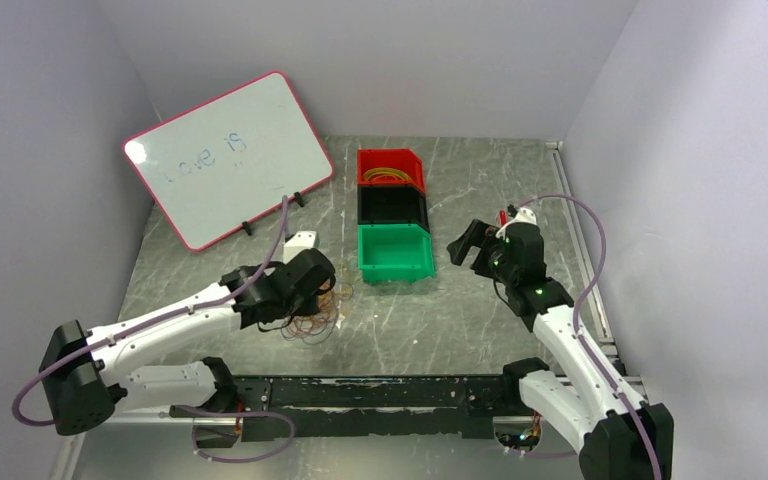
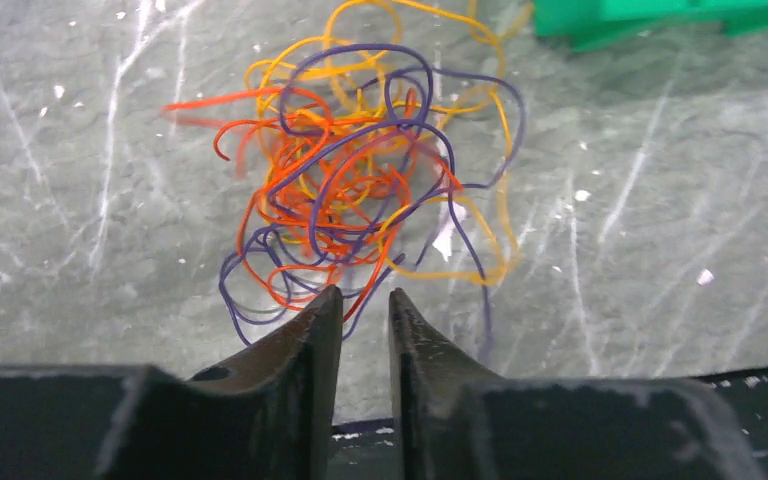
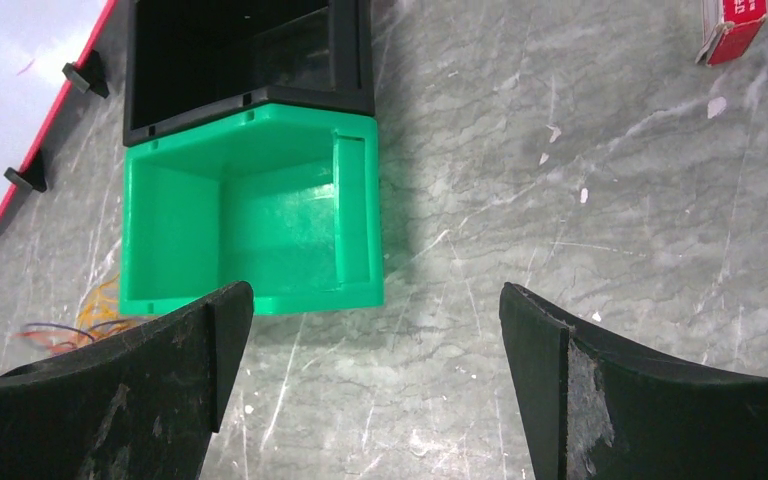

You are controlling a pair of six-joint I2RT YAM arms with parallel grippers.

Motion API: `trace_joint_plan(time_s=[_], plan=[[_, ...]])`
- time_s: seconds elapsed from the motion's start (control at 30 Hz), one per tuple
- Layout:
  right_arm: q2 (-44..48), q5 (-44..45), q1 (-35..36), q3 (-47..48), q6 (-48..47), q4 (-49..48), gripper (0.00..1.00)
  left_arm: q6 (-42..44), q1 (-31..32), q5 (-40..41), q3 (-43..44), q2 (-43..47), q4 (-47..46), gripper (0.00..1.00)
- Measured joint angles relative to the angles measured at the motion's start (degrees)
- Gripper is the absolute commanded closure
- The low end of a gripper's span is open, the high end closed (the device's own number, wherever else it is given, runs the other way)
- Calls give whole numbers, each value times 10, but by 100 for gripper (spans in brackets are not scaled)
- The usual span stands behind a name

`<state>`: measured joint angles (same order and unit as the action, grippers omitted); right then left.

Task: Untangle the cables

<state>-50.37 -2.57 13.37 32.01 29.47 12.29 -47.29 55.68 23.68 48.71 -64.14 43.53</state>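
Cables (image 2: 360, 170) lie tangled at upper centre, just ahead of the left gripper (image 2: 365, 300), its 2 fingers nearly together; whether they pinch a strand is unclear. Right gripper (image 3: 372, 300) is spread wide, empty, near the green bin (image 3: 150, 230).

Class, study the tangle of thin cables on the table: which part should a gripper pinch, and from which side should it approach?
Pinch the orange strand that pokes out of the cables on the left of the left wrist view. It lies alone on the bare table, clear of the dense middle, so probably come down from above on that side, fingers set across the strand.
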Motion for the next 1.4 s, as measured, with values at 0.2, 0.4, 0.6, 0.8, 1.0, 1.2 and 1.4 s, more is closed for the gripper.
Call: trace_joint_plan(time_s=[0.2, 0.4, 0.6, 0.8, 1.0, 1.2, 1.4], plan=[[25, 0, 0, 0, -4, 3, 3, 20, -61, 7, -24, 6, -33, 59], [37, -20, 0, 0, -22, 10, 2, 89, -162, -28, -30, 13, -100, 47], [78, -63, 0, 1, -50, 9, 2, 136, -207, -65, -35, 54, -127, 44], [46, -71, 54, 28, -66, 12, 4, 167, -273, -116, -43, 100, -147, 38], [3, 8, 251, 62, -34, 3, 8, 181, -296, -150, -56, 146, -171, 36], [-14, 146, 442, 24, 93, -59, 12, 181, -299, -165, -73, 184, -177, 37], [-128, 273, 596, 16, 204, -132, 12, 184, -300, -164, -73, 236, -172, 36]])
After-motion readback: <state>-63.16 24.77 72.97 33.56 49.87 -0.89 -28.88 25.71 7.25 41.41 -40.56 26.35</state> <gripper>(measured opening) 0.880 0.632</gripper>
